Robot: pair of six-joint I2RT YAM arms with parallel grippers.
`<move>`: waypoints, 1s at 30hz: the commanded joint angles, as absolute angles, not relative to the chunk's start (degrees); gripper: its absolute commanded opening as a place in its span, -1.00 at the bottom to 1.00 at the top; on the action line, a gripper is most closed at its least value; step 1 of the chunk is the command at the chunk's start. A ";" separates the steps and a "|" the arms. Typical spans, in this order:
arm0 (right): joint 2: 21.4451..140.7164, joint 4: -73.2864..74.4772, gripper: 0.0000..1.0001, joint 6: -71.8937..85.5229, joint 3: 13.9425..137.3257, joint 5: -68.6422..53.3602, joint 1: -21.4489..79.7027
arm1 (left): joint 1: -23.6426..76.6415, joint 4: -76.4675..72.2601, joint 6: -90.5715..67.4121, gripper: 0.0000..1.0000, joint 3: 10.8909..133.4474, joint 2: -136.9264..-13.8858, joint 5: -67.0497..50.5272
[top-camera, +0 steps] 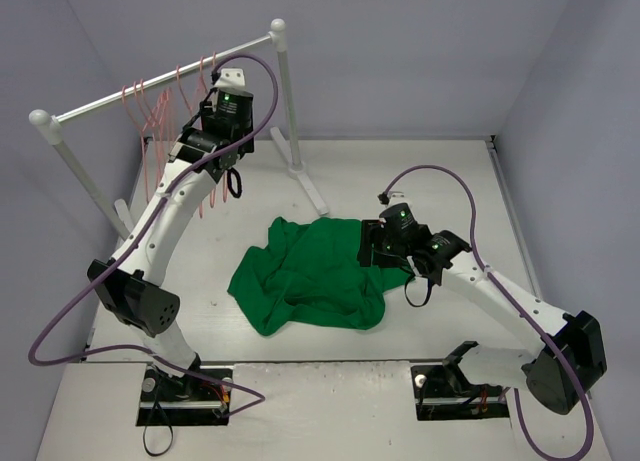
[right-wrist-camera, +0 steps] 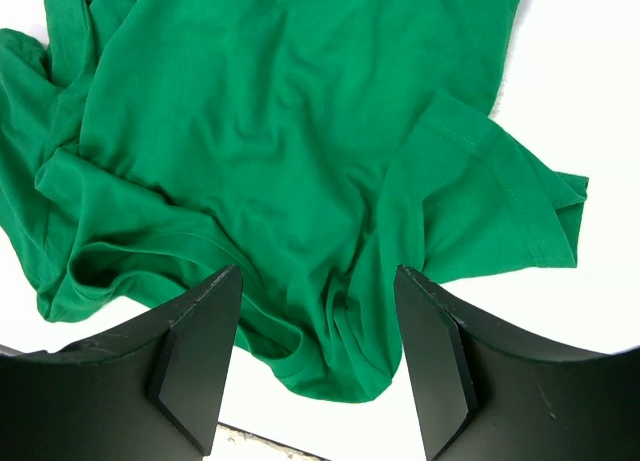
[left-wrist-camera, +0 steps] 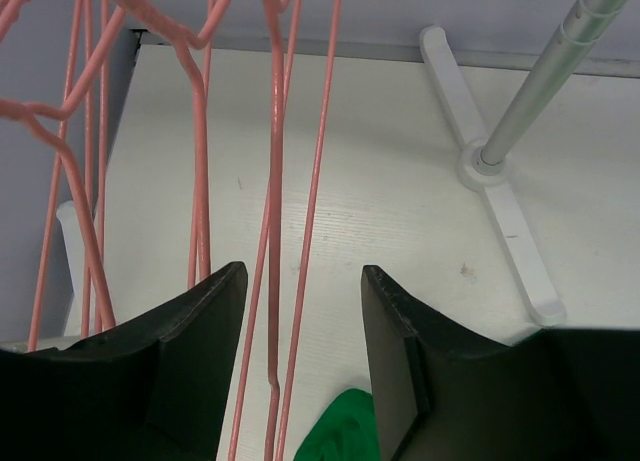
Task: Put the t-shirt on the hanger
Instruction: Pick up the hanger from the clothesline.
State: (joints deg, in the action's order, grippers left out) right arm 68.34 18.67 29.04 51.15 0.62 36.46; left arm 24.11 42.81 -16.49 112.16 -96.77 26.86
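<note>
One t-shirt (top-camera: 305, 276), green and crumpled, lies in a heap around the middle of the worktop (top-camera: 450, 181). Several pink wire hangers (top-camera: 150, 131) hang from the one white rack (top-camera: 160, 81) at the far left corner; their exact count cannot be told. The left end effector (left-wrist-camera: 302, 276) is up among them, fingers apart, with the wires of one hanger (left-wrist-camera: 276, 161) running through the gap, unclamped. The right end effector (right-wrist-camera: 318, 281) hovers just above the side of the heap toward the worktop's right edge, fingers apart, holding nothing.
</note>
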 commanded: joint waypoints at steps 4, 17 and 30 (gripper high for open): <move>66.59 17.67 0.19 29.30 50.77 0.97 36.65 | 22.94 40.78 -16.90 -0.26 111.39 -95.24 24.96; 66.53 17.67 0.19 30.06 50.20 1.57 36.65 | 22.76 40.80 -17.23 -0.69 109.16 -94.39 24.02; 65.10 17.75 0.20 30.67 49.41 1.65 36.74 | 22.68 38.50 -16.18 -1.00 110.08 -91.83 22.00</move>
